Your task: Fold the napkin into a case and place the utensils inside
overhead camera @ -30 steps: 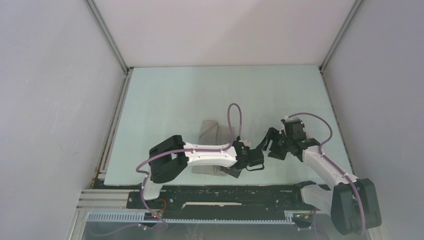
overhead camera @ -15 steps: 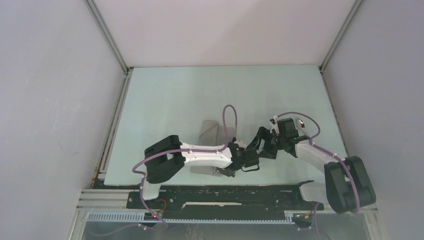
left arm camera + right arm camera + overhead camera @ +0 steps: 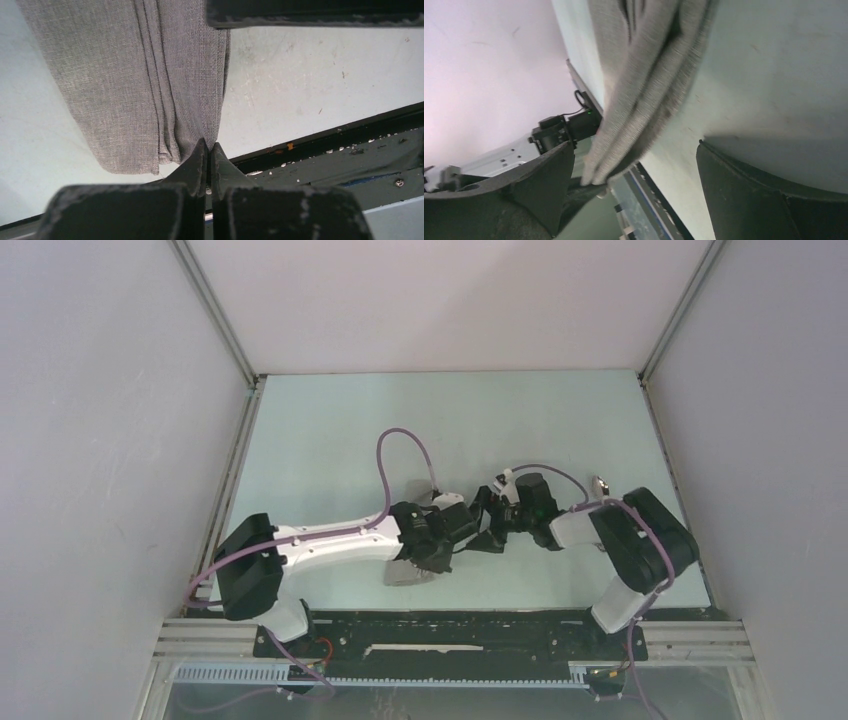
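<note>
Pinching folded napkin (image 3: 125, 75), coarse grey weave, layered pleats, left gripper (image 3: 209, 146)

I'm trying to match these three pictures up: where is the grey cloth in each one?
Top view: cloth low centre, mostly under the left arm.
Left wrist: fills the upper left, left fingers pinching its edge.
Right wrist: blurred, top centre down to lower left.
Shared landmark: the pale green table.
</note>
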Robot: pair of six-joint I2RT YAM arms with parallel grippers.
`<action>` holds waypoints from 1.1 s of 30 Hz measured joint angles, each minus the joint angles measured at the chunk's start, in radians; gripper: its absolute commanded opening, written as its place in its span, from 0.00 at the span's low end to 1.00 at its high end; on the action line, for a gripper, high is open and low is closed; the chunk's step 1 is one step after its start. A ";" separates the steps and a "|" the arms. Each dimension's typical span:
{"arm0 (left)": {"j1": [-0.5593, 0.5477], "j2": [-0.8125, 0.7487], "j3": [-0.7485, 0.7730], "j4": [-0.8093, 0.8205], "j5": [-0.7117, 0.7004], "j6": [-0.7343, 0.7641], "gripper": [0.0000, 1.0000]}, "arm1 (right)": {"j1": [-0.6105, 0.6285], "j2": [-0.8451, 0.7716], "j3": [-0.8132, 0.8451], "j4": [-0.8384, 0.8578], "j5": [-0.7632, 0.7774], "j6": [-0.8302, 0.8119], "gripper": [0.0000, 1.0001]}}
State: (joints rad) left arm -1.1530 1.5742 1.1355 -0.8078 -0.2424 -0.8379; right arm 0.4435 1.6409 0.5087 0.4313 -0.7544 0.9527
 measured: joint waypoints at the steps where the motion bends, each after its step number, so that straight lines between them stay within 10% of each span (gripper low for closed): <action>1: 0.001 -0.001 -0.005 0.005 0.007 0.002 0.00 | 0.013 0.028 0.006 0.045 -0.003 0.027 0.99; 15: 0.002 -0.021 -0.060 0.051 0.051 0.010 0.00 | 0.025 0.223 0.069 0.324 0.029 0.193 0.75; 33: 0.002 -0.022 -0.074 0.164 0.110 0.027 0.00 | -0.049 0.246 0.146 0.237 0.053 0.118 0.00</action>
State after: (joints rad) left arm -1.1511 1.5520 1.0618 -0.6441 -0.1326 -0.8108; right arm 0.3946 1.8870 0.6544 0.6685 -0.7010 1.0706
